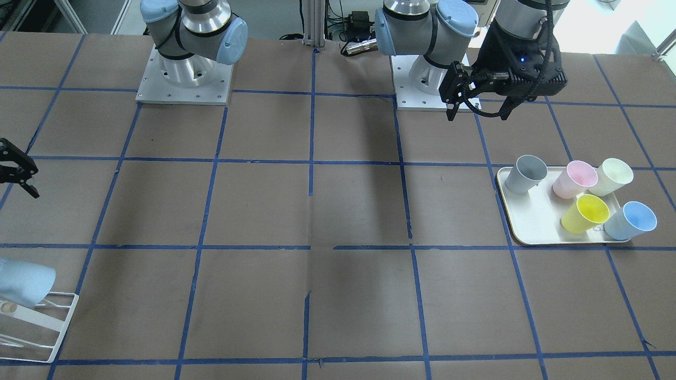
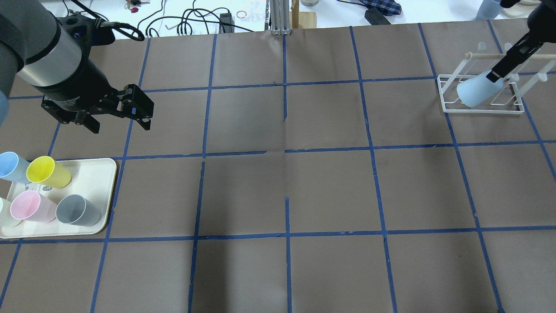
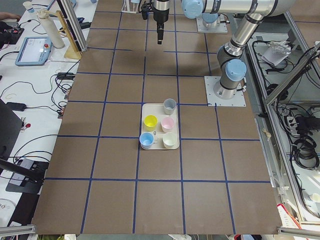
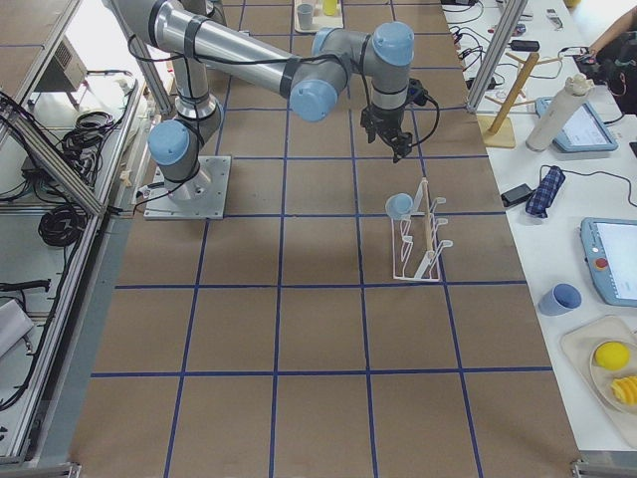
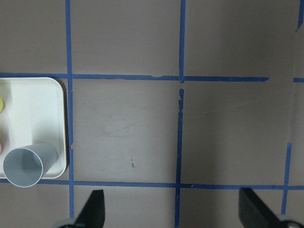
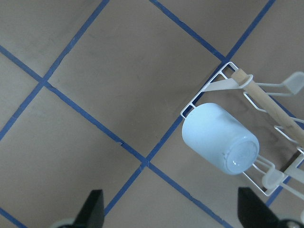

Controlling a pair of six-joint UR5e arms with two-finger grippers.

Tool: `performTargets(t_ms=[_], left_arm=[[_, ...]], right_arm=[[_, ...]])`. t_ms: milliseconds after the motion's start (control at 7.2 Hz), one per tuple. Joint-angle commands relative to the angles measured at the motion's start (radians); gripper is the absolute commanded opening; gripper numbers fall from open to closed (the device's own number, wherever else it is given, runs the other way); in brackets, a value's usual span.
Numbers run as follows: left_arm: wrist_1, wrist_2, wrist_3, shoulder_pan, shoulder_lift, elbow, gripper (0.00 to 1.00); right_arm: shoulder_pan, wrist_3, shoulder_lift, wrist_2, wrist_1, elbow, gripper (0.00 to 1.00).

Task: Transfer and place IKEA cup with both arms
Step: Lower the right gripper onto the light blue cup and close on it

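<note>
Hanging tilted, base up, on the rack (image 6: 268,105), IKEA cup (image 6: 219,137) holds w/o support, so placing looks done: R fingers (image 6: 92,209), spread wide & empty, hover above rack; L fingers (image 5: 92,209), likewise wide & empty, well apart from rack.

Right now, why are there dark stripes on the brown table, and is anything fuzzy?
Exterior front-facing view: soft dark bands cross the table, likely shadows, and the top right corner is washed out white. Overhead exterior view: the same bands show. Right wrist-mounted view: the IKEA cup is sharp, but the fingertips of the right gripper at the bottom edge are blurry.
</note>
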Motion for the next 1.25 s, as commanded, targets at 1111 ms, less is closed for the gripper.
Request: performTargets(t_ms=[1111], left_arm=[[-0.003,0.003,0.0,0.002,-0.003,0.001,1.0]], right_arm=[[-0.04,-0.121,0.219,0.037,-0.298,0.031,1.0]])
